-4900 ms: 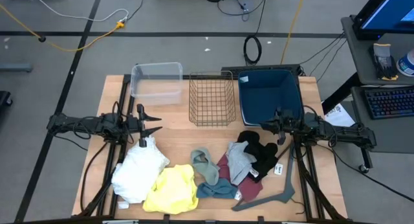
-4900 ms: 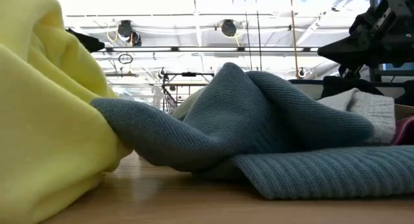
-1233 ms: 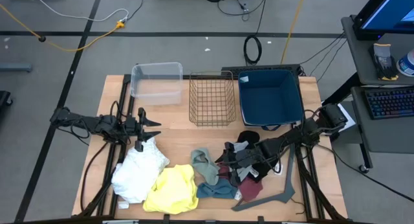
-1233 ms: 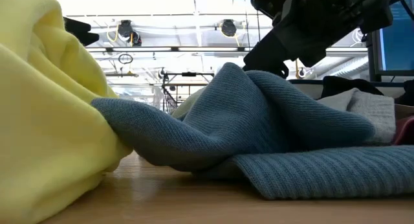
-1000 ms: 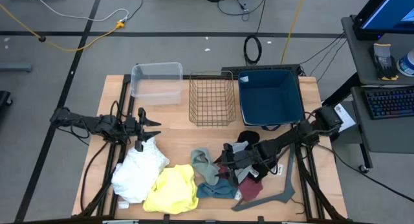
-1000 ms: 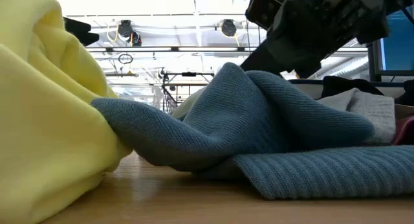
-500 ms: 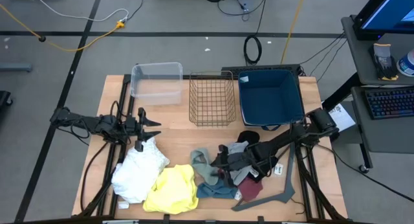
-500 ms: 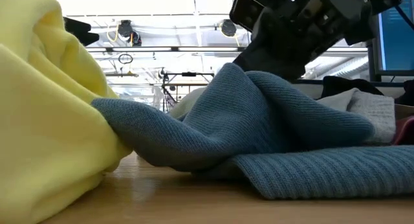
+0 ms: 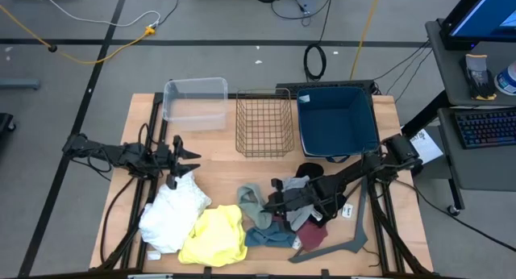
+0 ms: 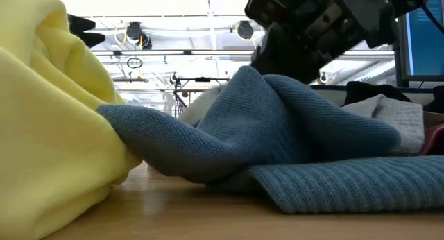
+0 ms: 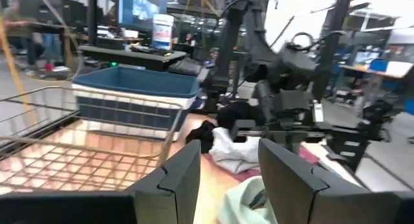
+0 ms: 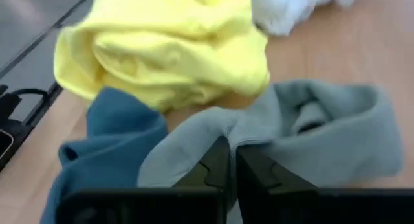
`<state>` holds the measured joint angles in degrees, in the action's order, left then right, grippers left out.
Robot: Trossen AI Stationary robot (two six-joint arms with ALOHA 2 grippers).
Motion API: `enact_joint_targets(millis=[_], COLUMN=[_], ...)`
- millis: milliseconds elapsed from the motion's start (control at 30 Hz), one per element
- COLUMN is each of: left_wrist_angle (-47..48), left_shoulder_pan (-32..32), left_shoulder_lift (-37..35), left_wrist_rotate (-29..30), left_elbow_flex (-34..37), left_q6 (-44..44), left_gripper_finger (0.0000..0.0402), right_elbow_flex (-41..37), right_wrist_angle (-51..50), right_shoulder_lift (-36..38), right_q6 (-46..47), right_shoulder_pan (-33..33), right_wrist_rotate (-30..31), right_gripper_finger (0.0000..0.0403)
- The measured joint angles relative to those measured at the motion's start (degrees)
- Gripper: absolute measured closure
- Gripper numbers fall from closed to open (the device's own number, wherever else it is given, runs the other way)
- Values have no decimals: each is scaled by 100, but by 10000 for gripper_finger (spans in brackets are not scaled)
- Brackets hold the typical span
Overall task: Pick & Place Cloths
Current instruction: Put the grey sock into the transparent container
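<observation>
Right claw (image 12: 228, 160) clenched on the grey-green cloth's (image 12: 310, 130) limp edge; it looks light and floppy, best pinched at a raised fold; left claw (image 9: 192, 159) released.

Right end effector (image 9: 268, 205) has reached from the bin onto the grey-green cloth (image 9: 252, 202)

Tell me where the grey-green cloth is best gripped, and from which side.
Probably at the raised fold along its edge nearest the right gripper, coming from above: the grey-green cloth lies crumpled there on the table, clear of the yellow cloth.
</observation>
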<state>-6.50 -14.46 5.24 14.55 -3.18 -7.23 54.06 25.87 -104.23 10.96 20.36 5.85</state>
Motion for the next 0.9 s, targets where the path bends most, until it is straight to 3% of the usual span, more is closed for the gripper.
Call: enact_joint_targets(millis=[233, 433, 900], left_wrist_angle=[-321, -1223, -3922], left_shoulder_pan=[2, 0, 0], left_shoulder_lift=[13, 420, 2833], left_wrist_rotate=[-500, -977, -1021], left_elbow_flex=[0, 0, -1], left_q6=[94, 487, 705], left_gripper_finger=[245, 245, 245], right_elbow_flex=[-2, 9, 700], right_wrist_angle=[415, 666, 700], right_shoulder_lift=[671, 1315, 1429], right_q6=[-909, -1810, -2788], right_shoulder_pan=[-2, -22, -206], right_wrist_rotate=[96, 535, 607], right_gripper_finger=[400, 401, 402])
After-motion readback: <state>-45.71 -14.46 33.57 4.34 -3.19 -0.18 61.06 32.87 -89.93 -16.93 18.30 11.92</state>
